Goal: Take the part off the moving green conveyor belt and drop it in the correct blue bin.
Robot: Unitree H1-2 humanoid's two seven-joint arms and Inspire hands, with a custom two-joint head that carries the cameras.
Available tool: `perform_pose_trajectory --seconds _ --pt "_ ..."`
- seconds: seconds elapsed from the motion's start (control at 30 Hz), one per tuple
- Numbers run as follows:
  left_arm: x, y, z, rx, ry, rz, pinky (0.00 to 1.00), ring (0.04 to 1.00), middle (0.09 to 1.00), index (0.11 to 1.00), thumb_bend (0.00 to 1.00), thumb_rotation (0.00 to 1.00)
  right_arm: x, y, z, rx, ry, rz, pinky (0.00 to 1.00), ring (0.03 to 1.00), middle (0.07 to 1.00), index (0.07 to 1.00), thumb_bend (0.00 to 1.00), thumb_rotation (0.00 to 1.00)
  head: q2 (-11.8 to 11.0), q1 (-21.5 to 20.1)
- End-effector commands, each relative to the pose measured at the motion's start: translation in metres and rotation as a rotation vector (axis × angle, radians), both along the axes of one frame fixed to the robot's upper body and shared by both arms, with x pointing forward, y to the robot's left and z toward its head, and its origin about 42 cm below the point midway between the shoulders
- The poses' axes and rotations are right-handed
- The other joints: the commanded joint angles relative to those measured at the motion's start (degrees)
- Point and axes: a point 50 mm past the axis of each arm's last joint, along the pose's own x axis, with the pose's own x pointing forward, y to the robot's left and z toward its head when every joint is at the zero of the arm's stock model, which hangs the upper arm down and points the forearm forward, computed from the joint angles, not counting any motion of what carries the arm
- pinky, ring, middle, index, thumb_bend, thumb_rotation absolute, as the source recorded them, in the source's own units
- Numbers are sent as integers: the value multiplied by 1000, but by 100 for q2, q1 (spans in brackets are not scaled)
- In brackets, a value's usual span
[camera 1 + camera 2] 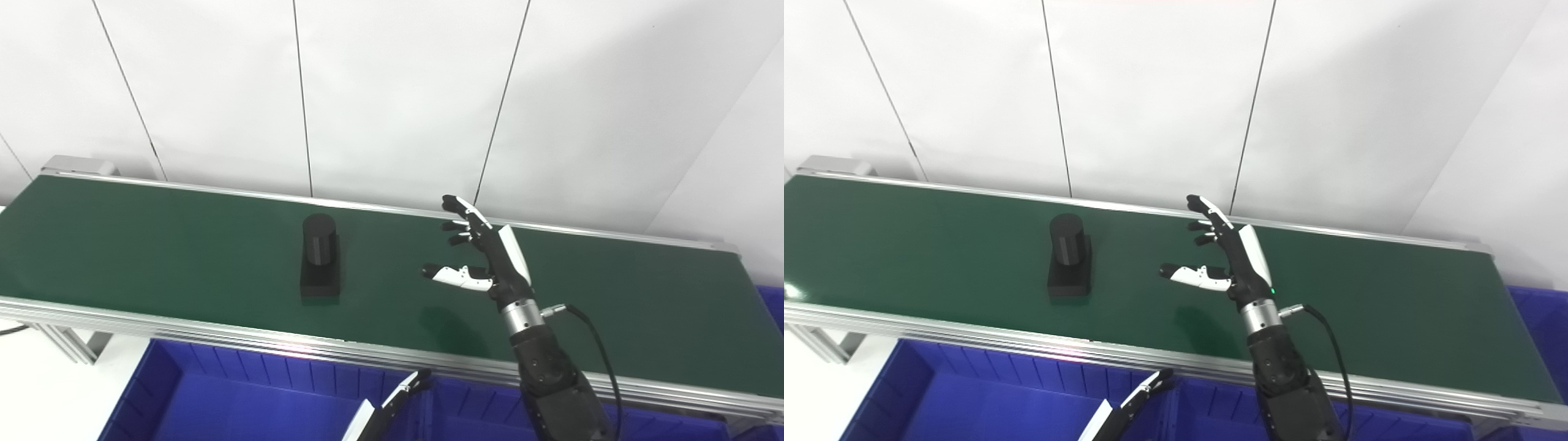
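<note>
One black part (320, 257) rides on the green conveyor belt (153, 245), a short cylinder standing upright on a flat rectangular base. It sits roughly midway across the belt's width, clear of both silver side rails, and nothing touches it.

To the right of the part, well apart from it, the right hand (490, 257) hangs above the belt with its arm rising from the bottom edge. Its fingers (458, 207) are spread and released, pointing up and toward the part, and the thumb sticks out sideways toward the part as well. The hand grasps nothing. A dark shadow lies on the belt just below the thumb, nearer the front rail than the part is. A black cable loops off the wrist on the side away from the part.

Below the part, past the belt's front rail, blue bins (245, 392) line the near side. Another blue bin (1537, 318) shows at the belt's far right end, well away from the part. The left hand (398, 395) pokes in low over the bins, below and right of the part; only a slim tip of it shows, so I cannot tell whether its fingers are spread or clenched.

Behind the part, beyond the belt's back rail, stands a white panelled wall (398, 92).
</note>
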Motion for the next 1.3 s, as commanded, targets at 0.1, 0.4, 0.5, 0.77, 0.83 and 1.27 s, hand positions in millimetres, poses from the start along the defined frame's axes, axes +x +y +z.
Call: perform_pose_trajectory --seconds 0.1,0.4,0.5,0.77,0.83,1.27 --pt "1 -10 14 -58 -61 0 940 914 898 933 896 956 18 11 32 37 -89 0 632 745 870 888 916 507 5 95" --pt "-1 -11 16 -71 -61 -6 925 912 895 932 900 946 18 3 24 124 -61 -84 623 758 869 891 897 495 -36 -14" --pt "-1 -12 16 -80 -50 -6 936 914 894 933 908 945 17 0 24 100 -65 -98 621 762 875 897 891 500 30 47" --pt "-3 -12 15 -74 -54 -2 921 906 889 926 902 950 17 -3 18 116 -77 -171 670 781 917 923 864 428 -10 49" --pt "-4 -12 14 -76 -46 -6 914 904 887 926 904 944 18 -2 16 96 -73 -170 669 782 920 921 871 437 -96 19" --pt "-1 -16 15 -78 -51 -5 924 898 883 924 895 939 20 -10 12 84 -50 -202 705 783 949 942 876 419 5 -2"
